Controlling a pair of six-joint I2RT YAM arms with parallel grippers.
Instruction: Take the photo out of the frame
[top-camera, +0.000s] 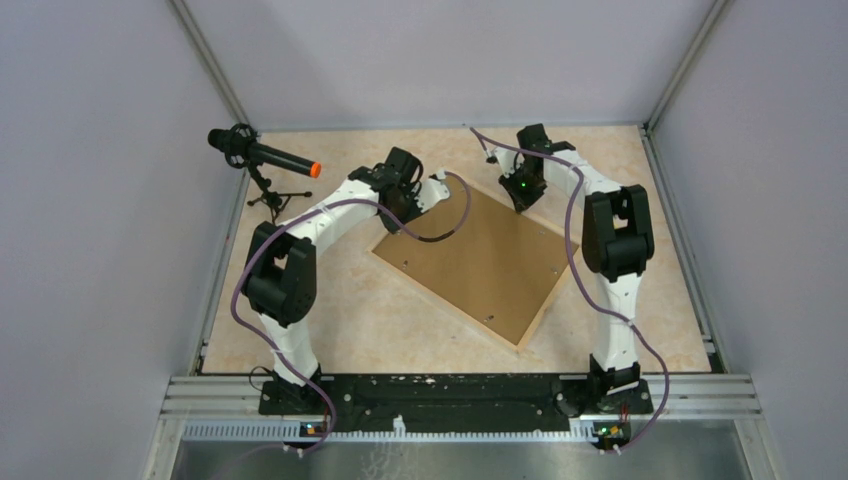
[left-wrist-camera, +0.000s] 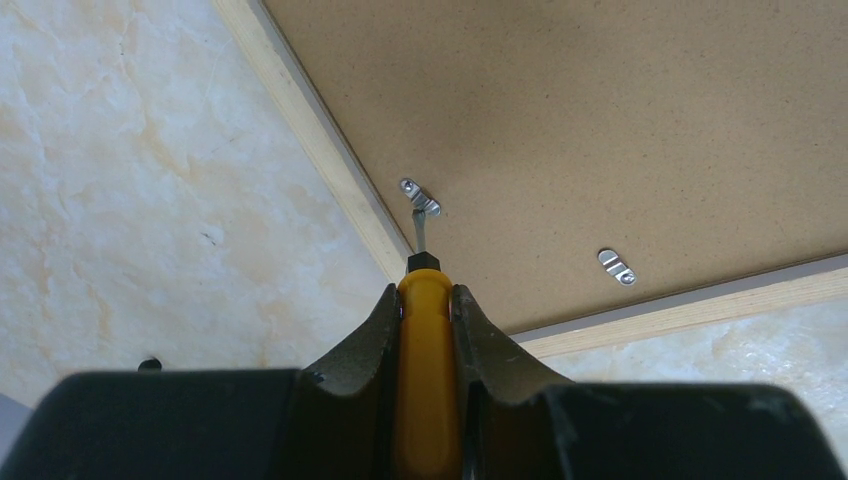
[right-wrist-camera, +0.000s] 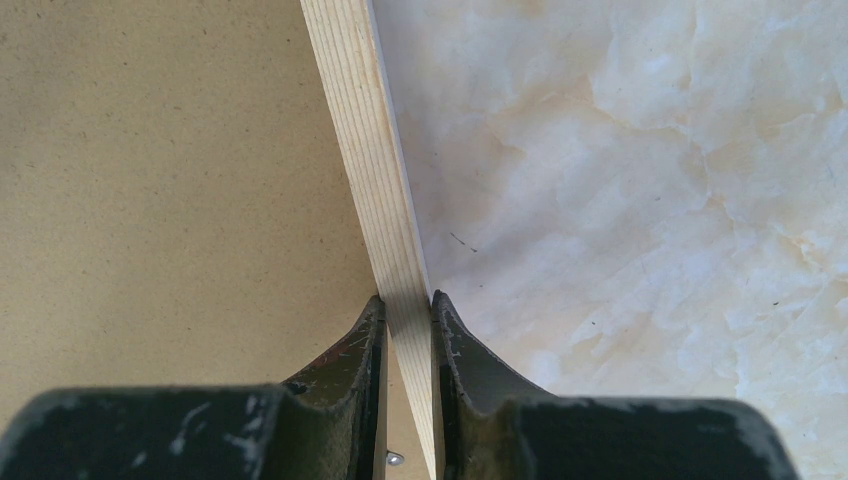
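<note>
Matt board, bare wood, marbled tabletop

The frame (top-camera: 470, 262) lies showing a matt, finely speckled brown fibreboard back (left-wrist-camera: 620, 120), a pale straight-grained wood edge (right-wrist-camera: 380, 180) and small shiny metal clips (left-wrist-camera: 421, 196). The table (right-wrist-camera: 620, 200) looks like smooth cream marble. The tool handle (left-wrist-camera: 428, 380) is glossy yellow plastic. The right gripper (right-wrist-camera: 407, 297) is black plastic, scuffed pale.

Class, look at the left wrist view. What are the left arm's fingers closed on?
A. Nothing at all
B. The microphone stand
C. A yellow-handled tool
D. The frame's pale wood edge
C: the left fingers clamp a yellow-handled tool, whose thin tip reaches a metal clip on the brown back of the frame.
</note>
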